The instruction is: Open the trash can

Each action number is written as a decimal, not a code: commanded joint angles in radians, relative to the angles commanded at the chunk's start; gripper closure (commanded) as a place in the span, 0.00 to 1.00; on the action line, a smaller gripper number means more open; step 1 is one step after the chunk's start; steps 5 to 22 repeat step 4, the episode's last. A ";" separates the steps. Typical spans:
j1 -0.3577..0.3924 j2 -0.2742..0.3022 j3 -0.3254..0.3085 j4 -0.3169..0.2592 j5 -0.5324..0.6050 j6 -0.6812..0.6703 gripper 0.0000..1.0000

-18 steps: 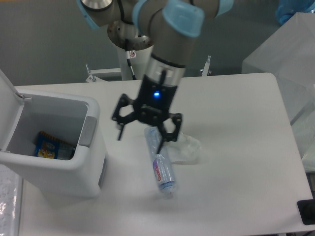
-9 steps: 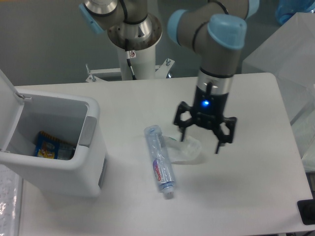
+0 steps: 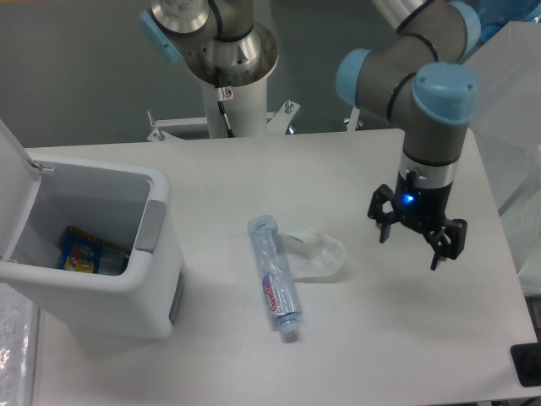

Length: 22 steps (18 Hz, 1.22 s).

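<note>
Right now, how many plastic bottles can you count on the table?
1: a labelled clear bottle lying near the table's middle, with a crumpled piece of clear plastic touching its right side. The trash can may hide others.

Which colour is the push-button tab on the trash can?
Grey; the tab shows in the fixed camera view, on the white trash can.

I'm looking at a robotics lab: a grey-and-blue jointed robot arm (image 3: 423, 76) on a white pedestal column (image 3: 230, 106) bolted behind a plain white tabletop (image 3: 380, 338), against a bare grey wall (image 3: 76, 68).
</note>
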 joint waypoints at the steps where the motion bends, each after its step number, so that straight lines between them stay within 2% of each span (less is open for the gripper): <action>1: -0.014 -0.008 0.012 -0.002 0.006 0.000 0.00; 3: -0.017 -0.021 0.023 -0.002 0.008 -0.003 0.00; 22: -0.017 -0.022 0.025 -0.002 0.006 -0.002 0.00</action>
